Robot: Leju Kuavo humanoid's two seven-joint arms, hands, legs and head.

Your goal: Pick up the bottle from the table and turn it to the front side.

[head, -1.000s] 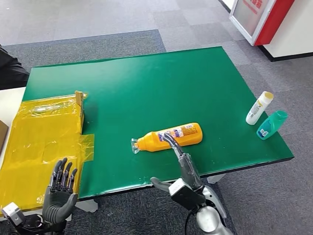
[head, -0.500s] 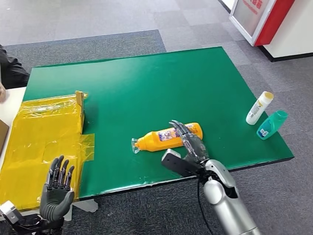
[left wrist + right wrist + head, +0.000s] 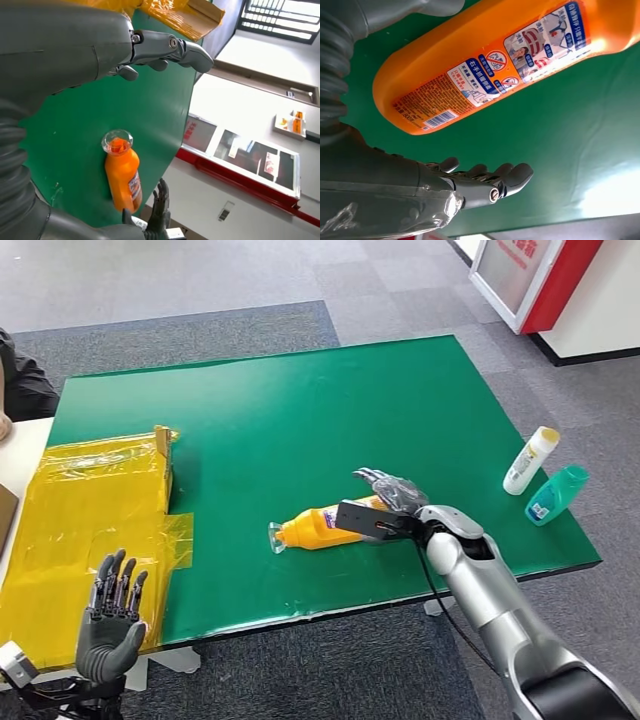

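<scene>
We see the orange bottle (image 3: pixel 321 527) lying on its side on the green table (image 3: pixel 302 420), near the front edge, with its clear cap end pointing to the robot's left. In the right wrist view the bottle (image 3: pixel 490 60) shows a label with a barcode and small print.

Our right hand (image 3: pixel 389 502) is over the thick end of the bottle. Its fingers (image 3: pixel 490 182) are stretched out and apart on the far side of the bottle, and the thumb is on the near side. The green table shows between the fingers and the bottle, so the hand does not grip it; it is open.

Our left hand (image 3: pixel 109 620) is raised in front of the table's near left corner, upright, fingers spread, and it holds nothing. In the left wrist view its fingers (image 3: pixel 170 50) point out over the table, and the bottle (image 3: pixel 122 175) is seen beyond them.

A cardboard box wrapped in yellow tape (image 3: pixel 83 530) covers the left end of the table. A white bottle (image 3: pixel 530 460) and a teal bottle (image 3: pixel 556 494) lie close together near the right edge, well apart from the orange one.
</scene>
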